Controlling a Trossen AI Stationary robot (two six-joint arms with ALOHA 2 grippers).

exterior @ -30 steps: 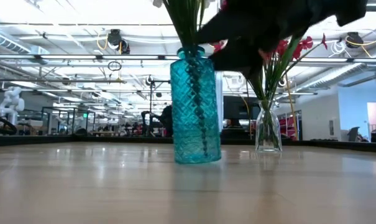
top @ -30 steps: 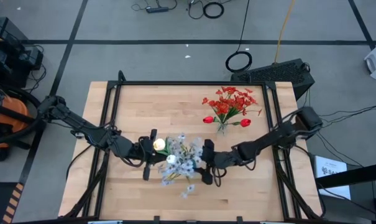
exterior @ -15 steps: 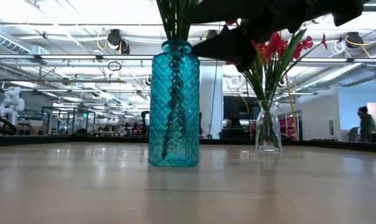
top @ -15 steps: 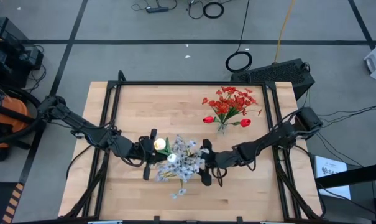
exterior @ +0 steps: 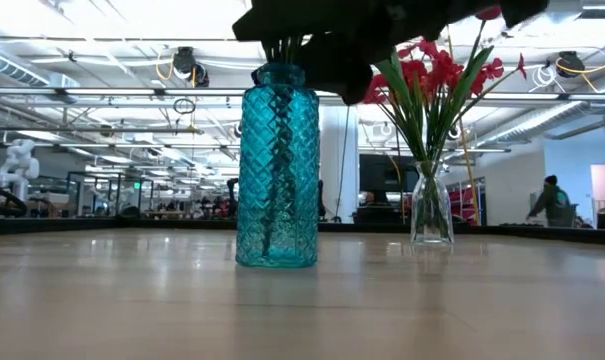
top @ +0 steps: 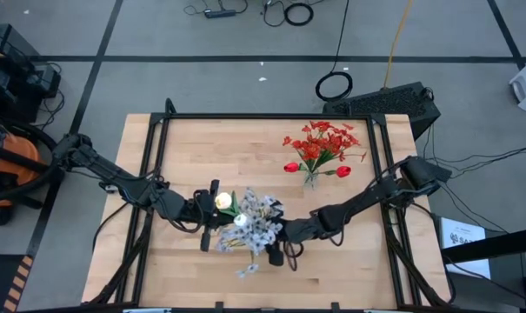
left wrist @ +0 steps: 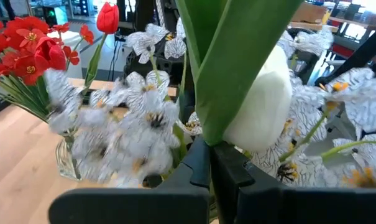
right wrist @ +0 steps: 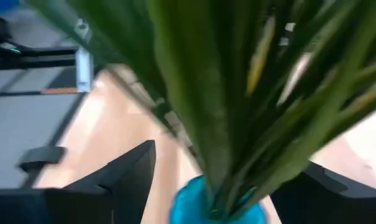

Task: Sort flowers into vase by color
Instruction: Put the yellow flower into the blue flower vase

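At table centre, both my grippers sit on either side of the teal vase (exterior: 276, 165), which holds the pale sprays (top: 256, 228) and a cream-white tulip (top: 223, 202).

Left gripper (top: 209, 213): the wrist view shows the fingers (left wrist: 197, 168) closed together on the tulip's stem (left wrist: 203, 149), just under the cream bud (left wrist: 262, 102). Bud is upright, green leaf wrapped in front of it.

Right gripper (top: 278, 250): up against the bunch of green stems (right wrist: 237, 112) right above the vase mouth. The fingers show either side of the bunch in its wrist view, but I cannot tell whether they are clamped or just bracketing it. The low view only shows a dark arm mass over the vase neck.

Red flowers (top: 319, 146), clusters plus two red tulip buds, are already in the clear glass vase (exterior: 431, 205) further back on the right side of the table (top: 202, 148). No loose stems lie on the wood that I can see.

My read: sorting is basically done, and this is the last white stem being seated or the bunch being tidied.

Next move, as I judge it: steady the bunch with the right, let the tulip stem drop in line with the neck, then release the left and back out straight up. The risk is dragging sprays out or tipping the vase on retreat.
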